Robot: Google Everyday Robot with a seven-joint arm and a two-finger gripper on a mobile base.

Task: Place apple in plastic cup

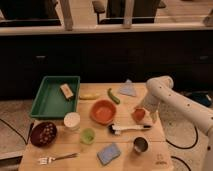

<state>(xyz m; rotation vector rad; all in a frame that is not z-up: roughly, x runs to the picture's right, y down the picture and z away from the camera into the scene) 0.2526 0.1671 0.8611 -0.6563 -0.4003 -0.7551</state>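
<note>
The apple is small, round and red-orange and sits on the wooden table, right of the orange bowl. My gripper is at the end of the white arm, open around the apple. A small green plastic cup stands in front of the bowl, well left of the apple. A white cup stands just behind it on the left.
A green tray with a sponge sits at back left. A yellow banana, a green pepper, a folded cloth, a brush, a metal cup, a blue sponge, a dark bowl and a fork lie around.
</note>
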